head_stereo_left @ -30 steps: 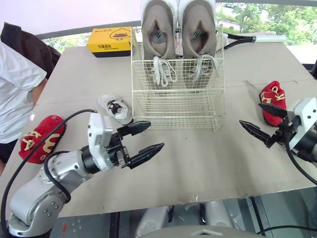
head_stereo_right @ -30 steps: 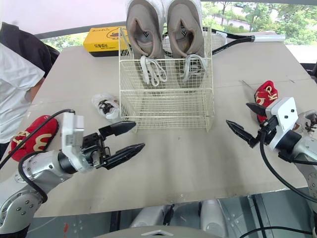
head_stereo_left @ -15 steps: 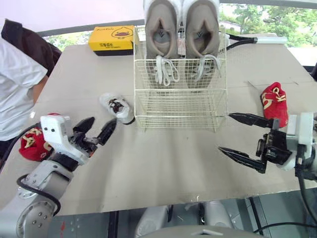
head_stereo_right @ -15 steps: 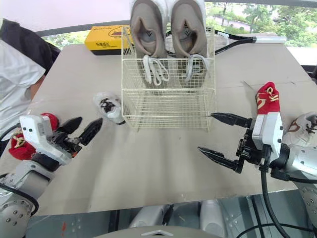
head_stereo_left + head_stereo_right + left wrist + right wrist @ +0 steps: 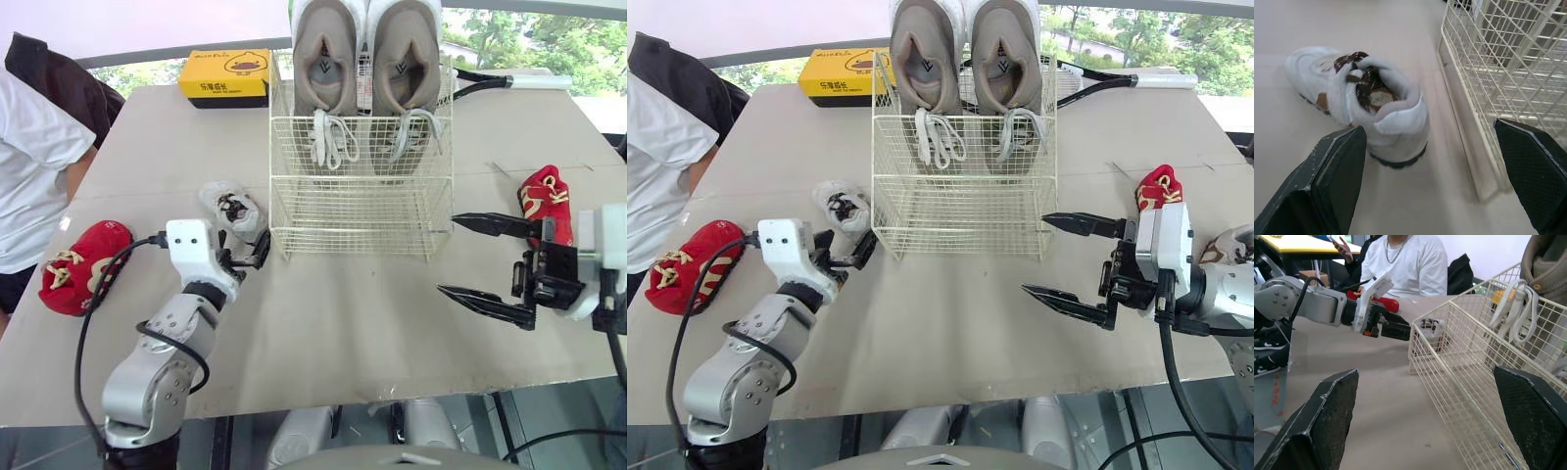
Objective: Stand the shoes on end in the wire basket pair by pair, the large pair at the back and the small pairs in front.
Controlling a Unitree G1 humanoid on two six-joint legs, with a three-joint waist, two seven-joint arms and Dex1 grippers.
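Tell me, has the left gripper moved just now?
Yes: the left gripper swung from in front of the wire basket to the white shoe beside its left corner.

The left arm (image 5: 157, 367) is rounded silver-grey metal with small screws, a looping black cable (image 5: 80, 338) and a white boxy wrist block (image 5: 191, 247). The left gripper (image 5: 250, 257) and right gripper (image 5: 449, 253) have tapered, textured black fingers (image 5: 485, 302).

Unreadable small print on the yellow box (image 5: 231, 76); legible larger Chinese characters.

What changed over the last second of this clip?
The left gripper moved forward up to the small white shoe, open, not gripping it. The right gripper moved inward toward the wire basket, open. Shoe and basket stayed put.
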